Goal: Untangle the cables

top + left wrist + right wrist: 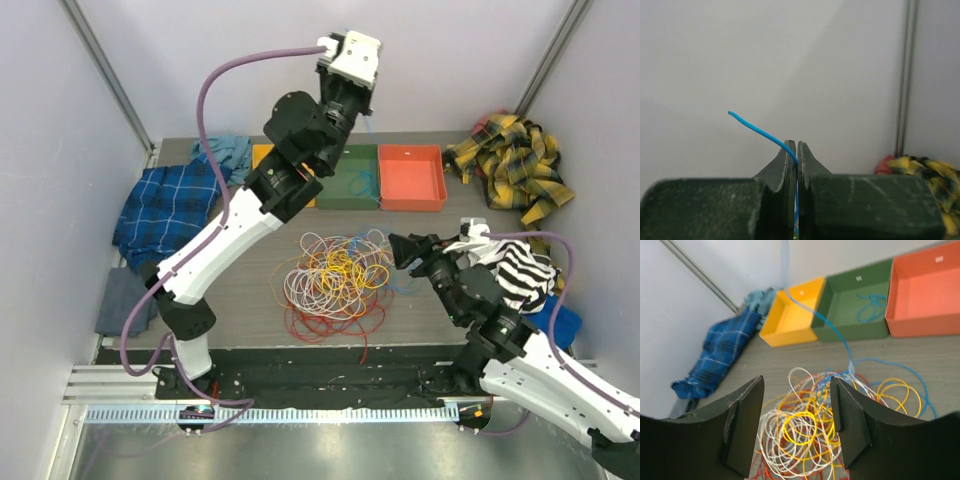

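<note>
The cables (335,275) lie as a tangled heap of red, orange, yellow, white and blue loops in the middle of the table. My left gripper (797,144) is raised high toward the back wall, above the trays (350,50). It is shut on one blue cable (757,128), whose free end sticks out past the fingertips. That blue cable (832,330) runs in a slack curve from the heap up and out of the right wrist view. My right gripper (797,390) hovers open just right of the heap (400,245), with nothing between its fingers.
Yellow (262,155), green (350,180) and orange-red (410,178) trays stand in a row at the back. A blue cable (870,310) lies in the green one. A blue plaid cloth (165,210) is left, a yellow plaid cloth (515,160) back right, and a striped cloth (520,270) by the right arm.
</note>
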